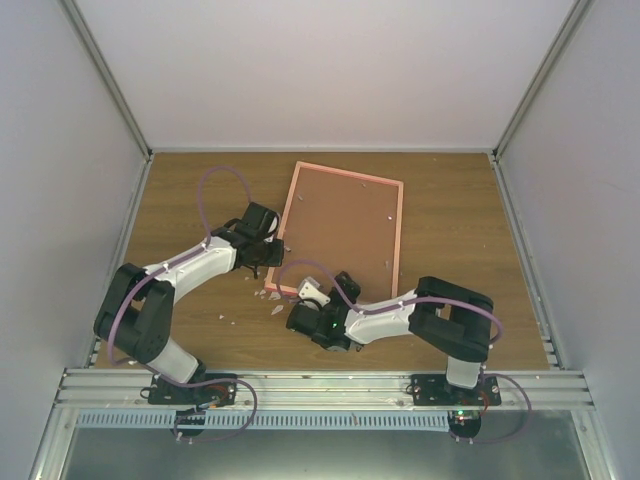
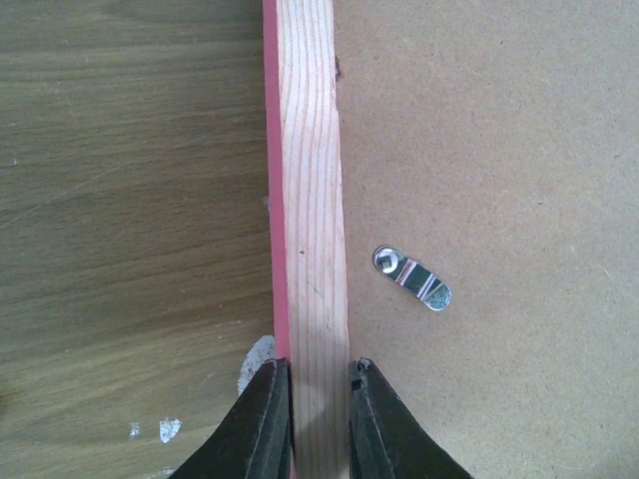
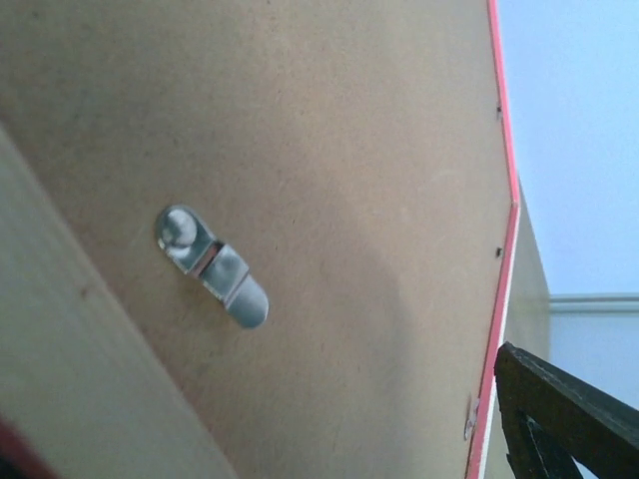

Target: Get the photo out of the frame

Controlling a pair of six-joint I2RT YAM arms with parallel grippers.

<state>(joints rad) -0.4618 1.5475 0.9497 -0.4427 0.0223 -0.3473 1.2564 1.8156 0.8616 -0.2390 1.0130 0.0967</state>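
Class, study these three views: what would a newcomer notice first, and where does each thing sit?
The pink-red frame dominates, lying back side up in the middle of the table, with its brown hardboard showing. The left gripper pinches its pale wooden left rail, close to a small metal turn clip on the hardboard. Small white flecks litter the wood off the frame's near left corner.

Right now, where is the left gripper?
The left gripper is left of centre in the top view, clamped on the frame's left rail, with a metal turn clip just beside it.
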